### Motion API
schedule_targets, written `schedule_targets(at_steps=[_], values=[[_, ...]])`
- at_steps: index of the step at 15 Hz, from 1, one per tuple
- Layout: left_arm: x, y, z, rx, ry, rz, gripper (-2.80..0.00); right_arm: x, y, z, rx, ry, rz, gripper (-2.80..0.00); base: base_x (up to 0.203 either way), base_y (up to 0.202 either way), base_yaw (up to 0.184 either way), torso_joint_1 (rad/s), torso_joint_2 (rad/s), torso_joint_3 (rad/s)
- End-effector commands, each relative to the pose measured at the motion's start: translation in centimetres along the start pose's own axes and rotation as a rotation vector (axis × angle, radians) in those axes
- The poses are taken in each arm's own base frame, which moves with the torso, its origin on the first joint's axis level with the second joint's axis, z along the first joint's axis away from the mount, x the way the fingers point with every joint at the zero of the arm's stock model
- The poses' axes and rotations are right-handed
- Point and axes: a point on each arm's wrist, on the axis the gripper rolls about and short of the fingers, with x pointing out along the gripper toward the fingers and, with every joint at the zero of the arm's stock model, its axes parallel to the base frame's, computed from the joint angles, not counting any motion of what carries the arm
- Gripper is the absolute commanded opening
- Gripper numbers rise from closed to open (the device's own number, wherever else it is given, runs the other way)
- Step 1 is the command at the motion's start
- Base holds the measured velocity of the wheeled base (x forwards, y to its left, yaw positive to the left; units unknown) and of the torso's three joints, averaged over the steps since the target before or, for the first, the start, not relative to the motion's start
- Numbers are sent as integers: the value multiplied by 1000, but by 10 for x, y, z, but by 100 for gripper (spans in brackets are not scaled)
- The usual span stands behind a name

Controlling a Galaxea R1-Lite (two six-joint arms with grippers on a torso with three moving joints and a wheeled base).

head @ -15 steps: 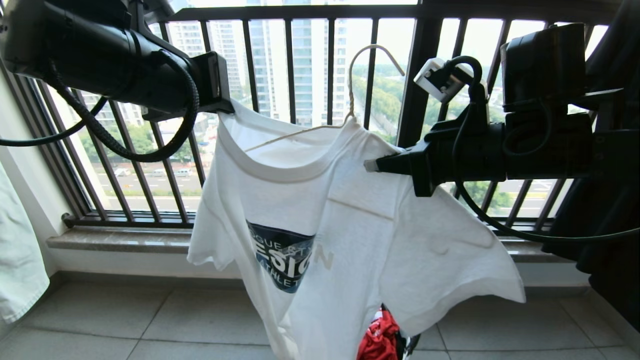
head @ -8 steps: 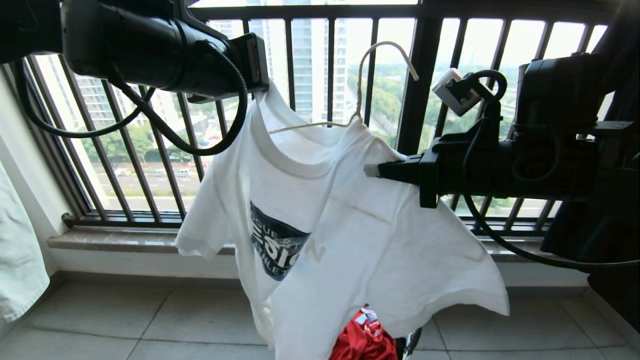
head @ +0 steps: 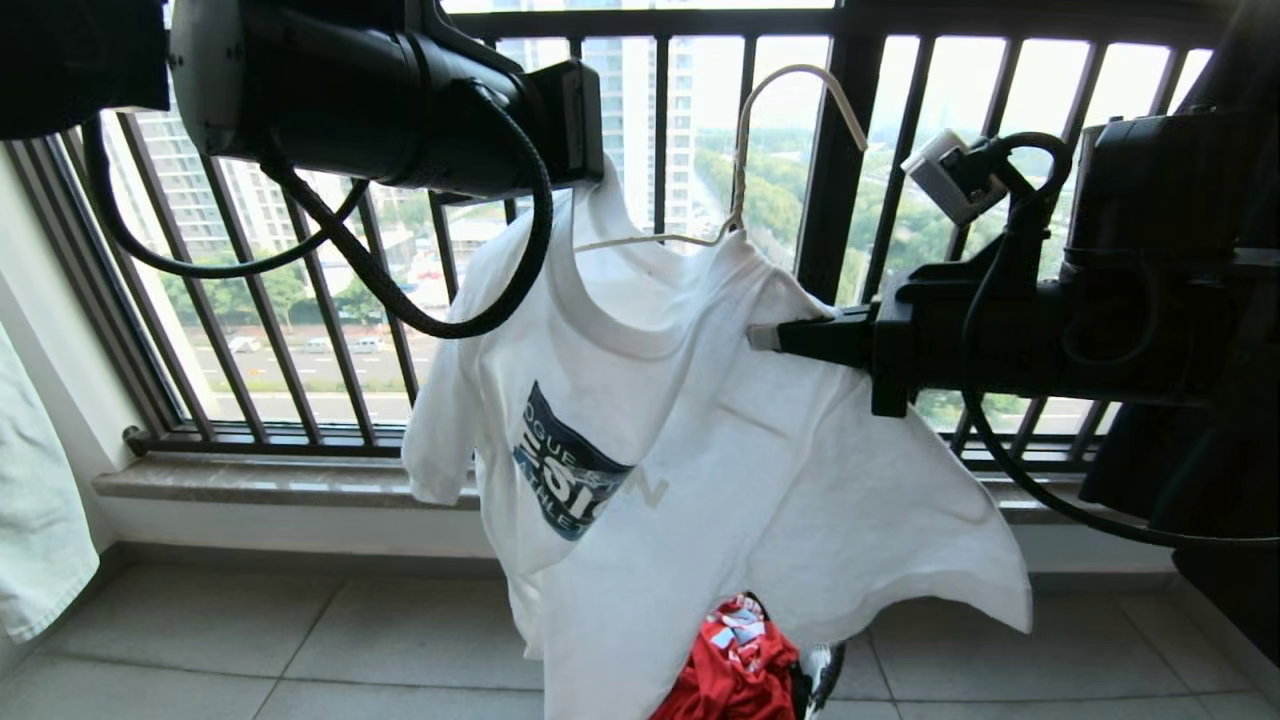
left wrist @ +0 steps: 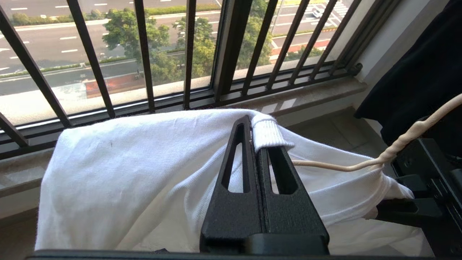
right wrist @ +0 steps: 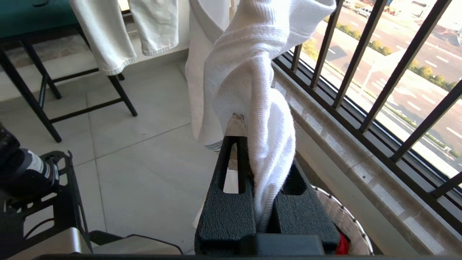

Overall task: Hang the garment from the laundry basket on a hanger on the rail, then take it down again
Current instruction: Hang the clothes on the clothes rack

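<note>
The garment (head: 700, 450), a white T-shirt with a navy chest graphic, hangs in the air before the window between my two grippers. My left gripper (head: 592, 172) is shut on its ribbed collar (left wrist: 266, 133). My right gripper (head: 765, 337) is shut on the opposite shoulder fabric (right wrist: 269, 144). The beige wire hanger (head: 742, 150) sits in the neck opening: one arm (left wrist: 335, 167) lies bare across it, the other is hidden under the shoulder. Its hook is up and rests on nothing. The laundry basket (right wrist: 347, 221) stands on the floor below. The rail is out of view.
The black barred window railing (head: 835, 180) and stone sill (head: 250, 480) run close behind the shirt. A red garment (head: 725, 670) lies in the basket. A pale cloth (head: 35, 520) hangs at left, dark fabric (head: 1230, 520) at right. Black stand legs (right wrist: 39, 101) stand on the tiled floor.
My left gripper has swung right and a little up with the collar. The shirt and hanger have shifted right with it, the hook rising. My right gripper has shifted only slightly right.
</note>
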Motion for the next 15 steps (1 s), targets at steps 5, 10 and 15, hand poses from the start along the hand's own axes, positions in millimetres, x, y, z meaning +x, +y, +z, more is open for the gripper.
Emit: schedule_targets(at_steps=[5, 10, 15], values=[[-9, -25, 0, 5, -20, -89, -280, -6, 6, 14, 99, -97, 67, -280, 0, 0, 0, 0, 0, 0], [-13, -39, 3, 1, -65, -146, -280, 1, 10, 12, 132, -86, 135, -280, 0, 0, 0, 0, 0, 0], [-31, -47, 16, -58, -146, -205, -280, 14, 12, 4, 146, -58, 160, -280, 0, 0, 0, 0, 0, 0]])
